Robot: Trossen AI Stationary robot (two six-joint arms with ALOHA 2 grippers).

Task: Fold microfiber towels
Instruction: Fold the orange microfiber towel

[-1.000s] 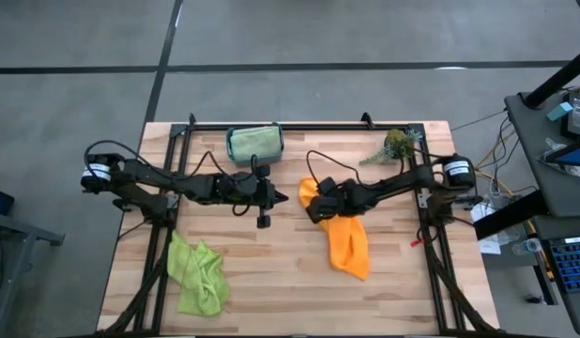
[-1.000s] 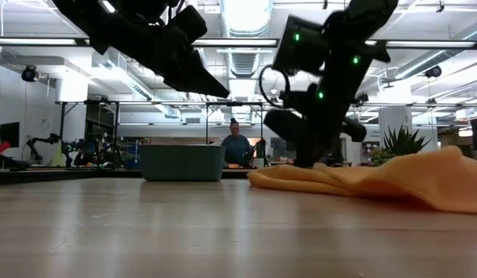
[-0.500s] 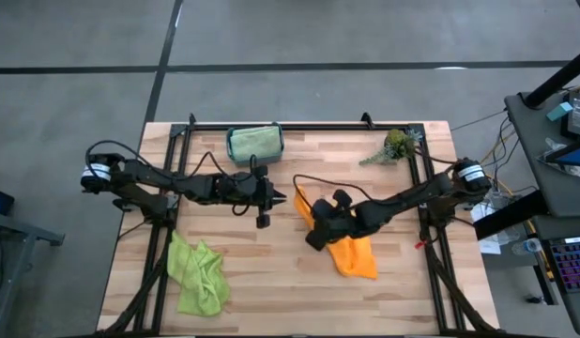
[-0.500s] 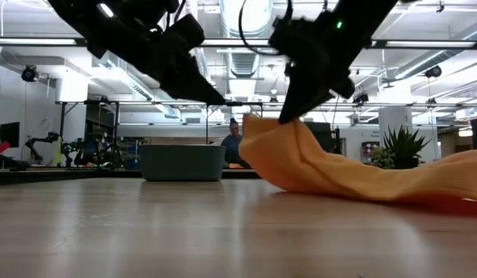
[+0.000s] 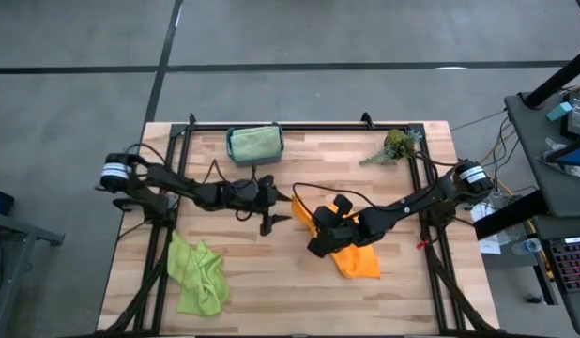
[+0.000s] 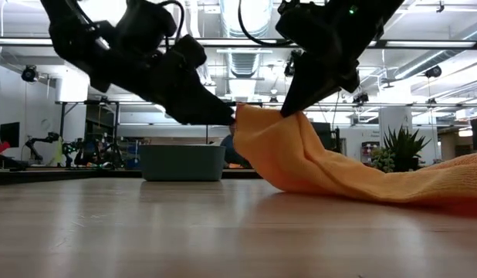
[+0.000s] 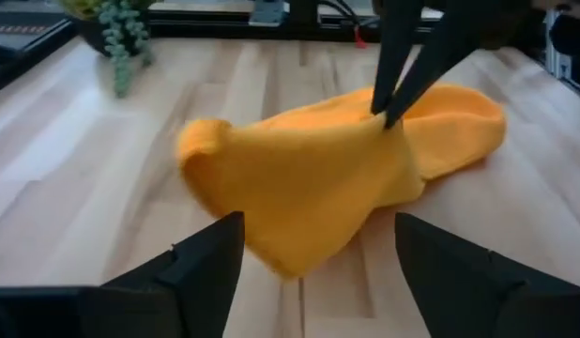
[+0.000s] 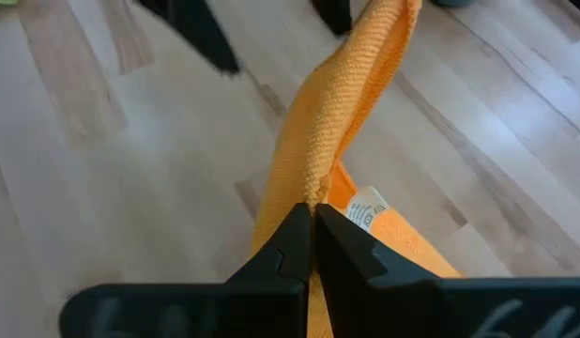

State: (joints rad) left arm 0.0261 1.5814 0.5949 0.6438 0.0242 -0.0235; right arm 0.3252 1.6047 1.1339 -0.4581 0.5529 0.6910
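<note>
My right gripper (image 5: 316, 246) is shut on the orange towel (image 5: 351, 255) near the table's middle and holds part of it up as a peak (image 6: 258, 123). My left gripper (image 7: 313, 272) stands open, level, right beside that raised part; its fingers point toward the towel's hanging edge (image 7: 281, 253). A lime green towel (image 5: 198, 275) lies crumpled at the near left. A pale sage green towel (image 5: 253, 141) lies in the teal bin (image 5: 229, 144) at the far edge. My right gripper pinches a raised fold of the orange towel (image 8: 313, 188) between its two fingers, close to a white label (image 8: 367, 208). The fingers come from above, slanting down. The cloth drapes slack from the hold, and its near right end (image 6: 431, 181) lies on the table.
A small green plant sprig (image 5: 395, 145) lies at the far right. Black frame rails (image 5: 177, 160) run along the table's left and right sides. Bare wood (image 5: 262, 282) shows between the two near towels. A person stands in the room beyond the bin (image 6: 232, 147).
My right gripper has gone up and toward the near edge, lifting part of the orange towel into a peak; the towel's near right end has stayed on the table. My left gripper has moved down a little and has opened.
</note>
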